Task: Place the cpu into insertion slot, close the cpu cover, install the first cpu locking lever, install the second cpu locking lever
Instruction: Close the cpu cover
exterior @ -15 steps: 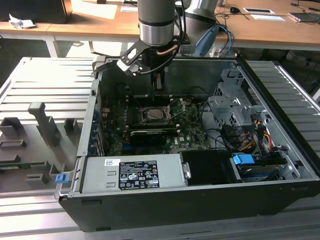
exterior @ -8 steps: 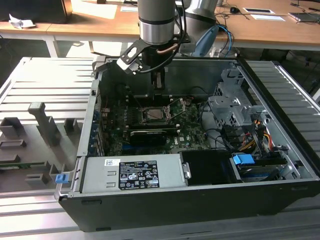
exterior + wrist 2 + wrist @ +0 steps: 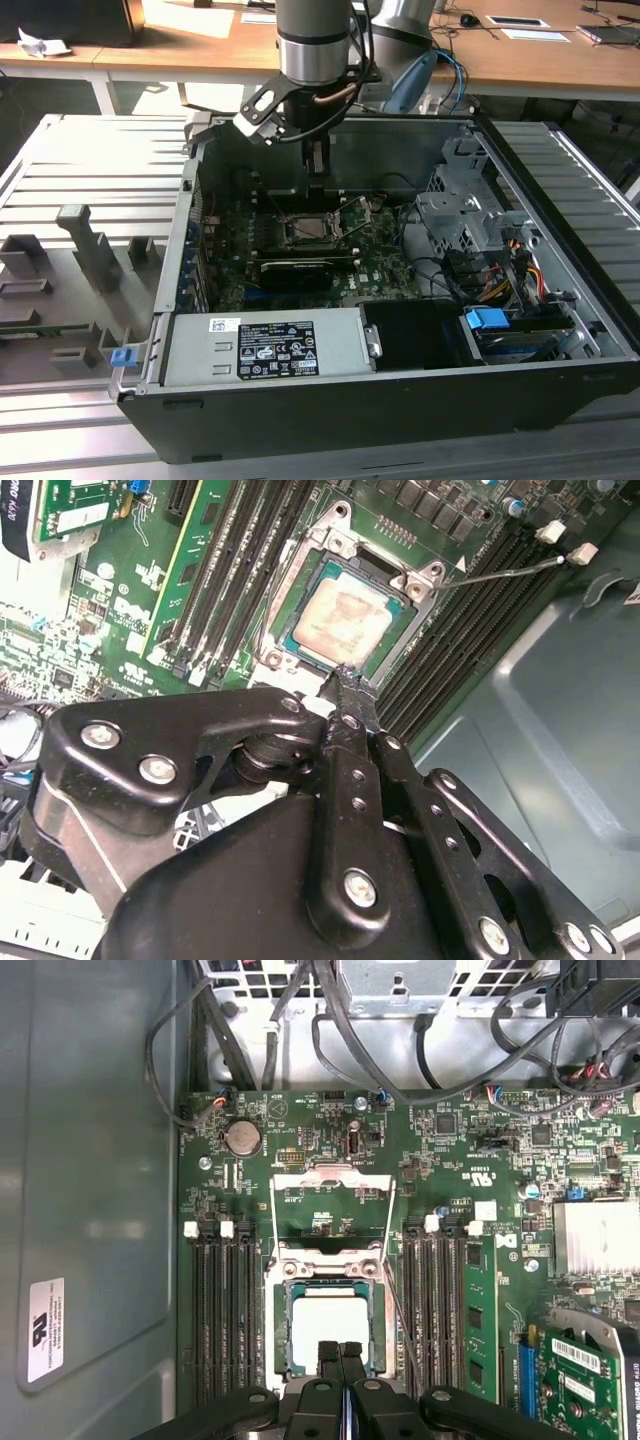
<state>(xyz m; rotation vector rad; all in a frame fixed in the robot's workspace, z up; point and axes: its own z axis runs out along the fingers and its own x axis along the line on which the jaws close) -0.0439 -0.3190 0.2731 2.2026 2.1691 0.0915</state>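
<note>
The cpu [image 3: 330, 1325], a small square chip with a pale metal face, lies flat in the insertion slot [image 3: 281, 1322] on the green motherboard. The chip [image 3: 345, 620] also appears in the second wrist view. The cpu cover [image 3: 330, 1172], a thin metal frame, looks swung back beyond the slot, with the board visible through its window. A thin lever wire [image 3: 500, 570] sticks out sideways from a corner of the slot. My gripper [image 3: 340, 1352] hovers just over the slot's near edge, its fingers [image 3: 347, 685] pressed together with nothing between them. In the exterior view the gripper [image 3: 316, 182] hangs above the slot [image 3: 308, 231].
Black memory slots [image 3: 222, 1310] flank the socket on both sides. A grey power supply box [image 3: 260, 345] fills the case front. A drive cage [image 3: 460, 215] and cables stand at the exterior view's right. A finned heatsink [image 3: 595, 1235] sits nearby. Grey fixture blocks [image 3: 90, 245] lie outside the case.
</note>
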